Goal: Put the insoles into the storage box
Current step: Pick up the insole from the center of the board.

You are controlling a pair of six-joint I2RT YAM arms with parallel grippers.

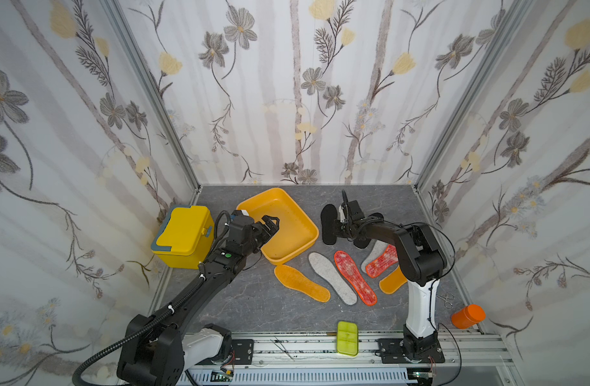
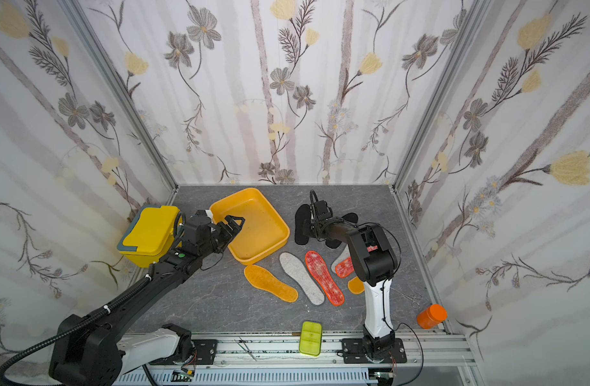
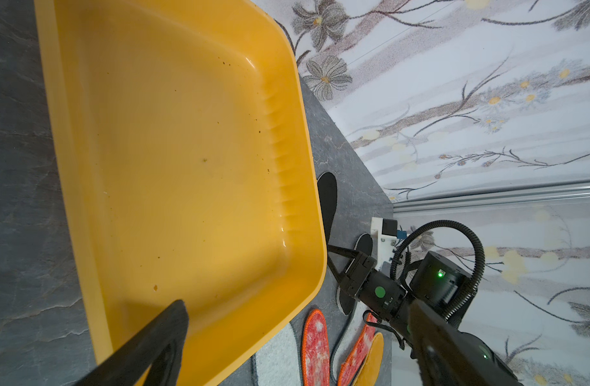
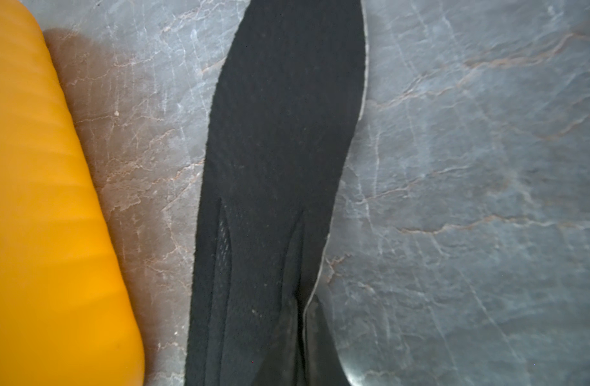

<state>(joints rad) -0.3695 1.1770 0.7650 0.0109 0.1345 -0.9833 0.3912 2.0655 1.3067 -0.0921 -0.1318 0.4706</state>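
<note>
The orange-yellow storage box (image 1: 288,219) (image 2: 258,222) (image 3: 186,150) has nothing in it. My left gripper (image 1: 270,223) (image 2: 235,223) hangs open over its left rim; both fingers show in the left wrist view. My right gripper (image 1: 339,219) (image 4: 302,337) is shut on the long edge of a black insole (image 1: 328,224) (image 2: 302,225) (image 4: 280,133) lying just right of the box. A second black insole (image 1: 362,241) is half hidden under the right arm. In front lie orange-yellow (image 1: 302,283), grey-white (image 1: 332,277) and red mottled (image 1: 355,277) insoles, with a further red insole (image 1: 382,260), grey insole (image 1: 373,252) and orange-yellow insole (image 1: 392,282) beside them.
A tall yellow lidded box (image 1: 183,235) stands at the left wall behind my left arm. A lime-green case (image 1: 347,338) and tweezers (image 1: 283,347) lie on the front rail. An orange jar (image 1: 467,315) and metal forceps (image 1: 446,298) sit at the front right.
</note>
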